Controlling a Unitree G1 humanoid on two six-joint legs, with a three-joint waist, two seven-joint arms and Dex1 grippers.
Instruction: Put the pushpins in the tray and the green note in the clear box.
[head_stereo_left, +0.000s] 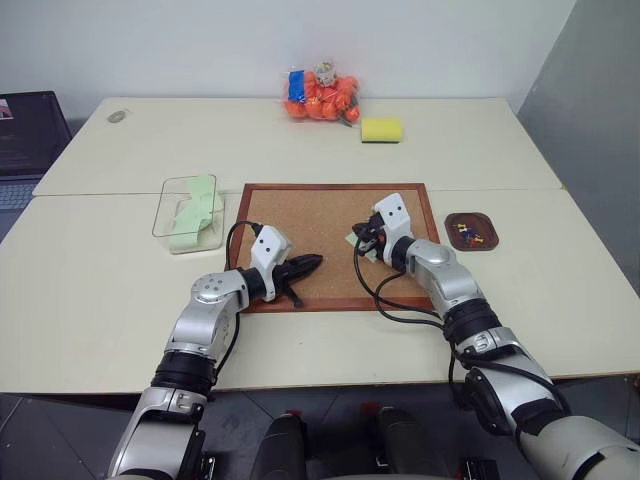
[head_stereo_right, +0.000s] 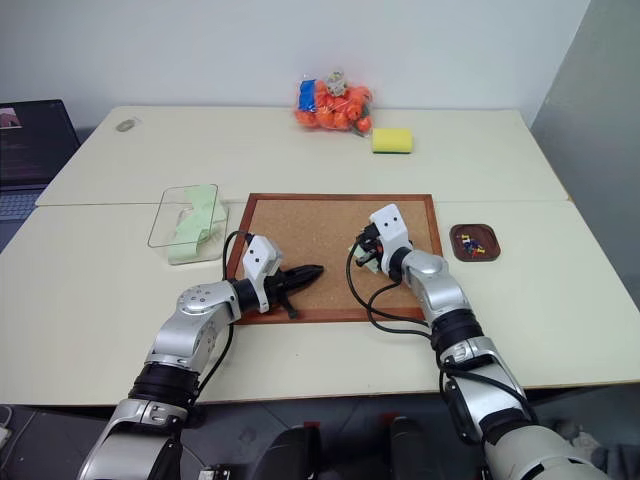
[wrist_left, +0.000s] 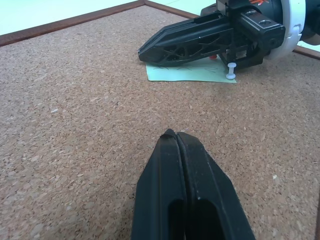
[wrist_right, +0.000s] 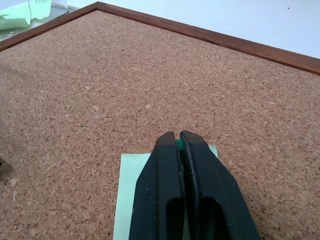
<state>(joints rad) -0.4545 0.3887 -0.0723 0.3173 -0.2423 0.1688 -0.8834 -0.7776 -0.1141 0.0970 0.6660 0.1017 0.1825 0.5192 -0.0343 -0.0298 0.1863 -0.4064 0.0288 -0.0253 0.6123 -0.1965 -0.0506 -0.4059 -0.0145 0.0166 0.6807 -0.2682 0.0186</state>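
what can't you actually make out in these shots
- Right wrist view: a speck of green pushpin shows between the shut fingers of the right gripper; the fingers hide the rest.
- Left wrist view: the right gripper covers much of the green note.
- Head views: the pins in the tray are too small to count; notes in the clear box overlap, so no count.

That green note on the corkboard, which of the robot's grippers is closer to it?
The right gripper: it is directly over the green note, shut on a green pushpin. The left gripper sits shut farther along the corkboard, well apart from it.
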